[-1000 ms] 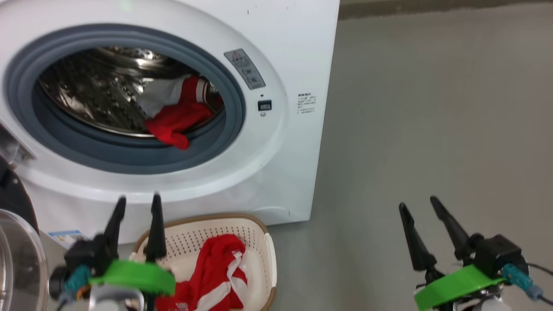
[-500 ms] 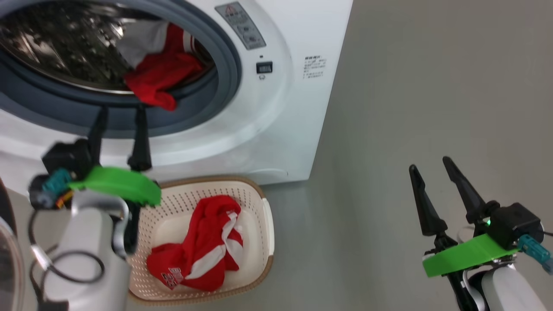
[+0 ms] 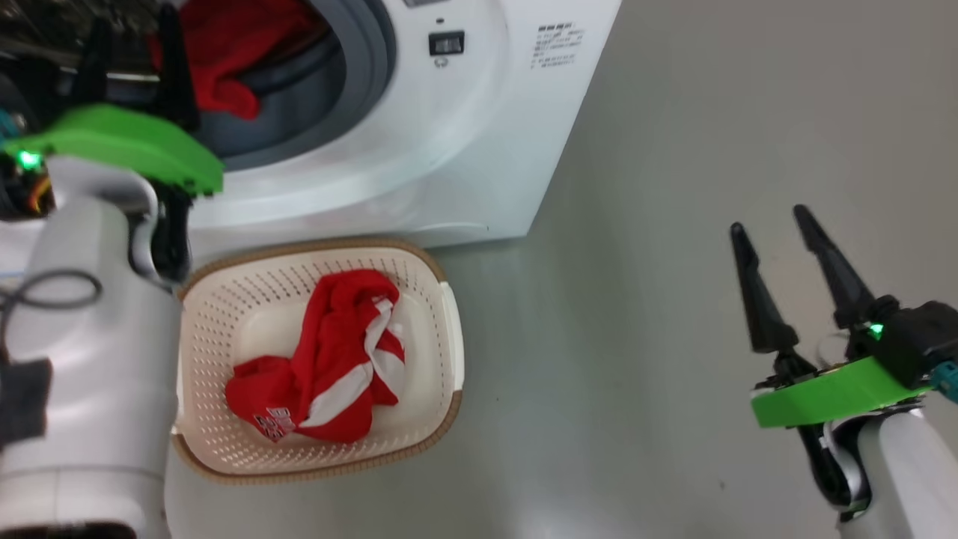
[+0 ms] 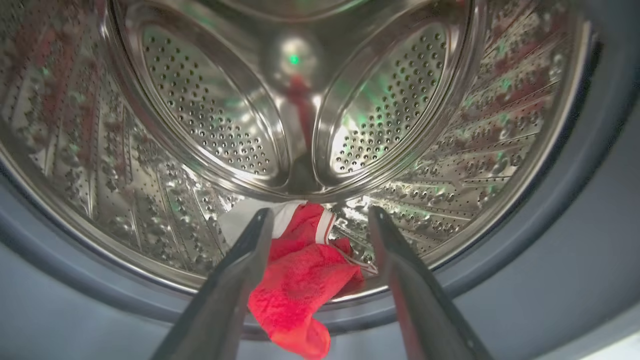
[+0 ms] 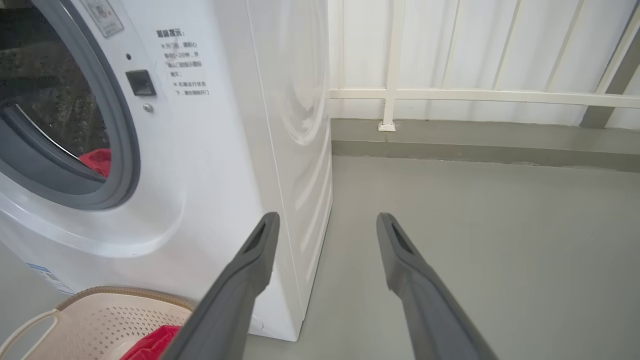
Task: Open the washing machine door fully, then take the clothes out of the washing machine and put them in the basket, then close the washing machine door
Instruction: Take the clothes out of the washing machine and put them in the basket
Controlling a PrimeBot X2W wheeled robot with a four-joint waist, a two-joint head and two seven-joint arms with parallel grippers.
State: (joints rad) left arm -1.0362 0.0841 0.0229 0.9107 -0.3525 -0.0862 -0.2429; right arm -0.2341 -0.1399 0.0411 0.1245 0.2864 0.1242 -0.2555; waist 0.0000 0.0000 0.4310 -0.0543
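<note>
Aim mattered: the left claw (image 4: 320, 212) stood wide before the crumpled red white-striped garment (image 4: 300, 285) draped over the lip of the perforated steel drum (image 4: 215, 125); it would do best straddling the thickest bunch before closing.

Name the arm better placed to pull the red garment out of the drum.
Left. The left pincer is open at the mouth of the drum, aimed at the red garment; the right pincer hangs open over floor beside the washing machine.

White box-shaped washing machine (image 3: 464, 150) cut off by top edge; pale left forearm (image 3: 90, 359) hides left rim of cream perforated basket (image 3: 453, 329)
</note>
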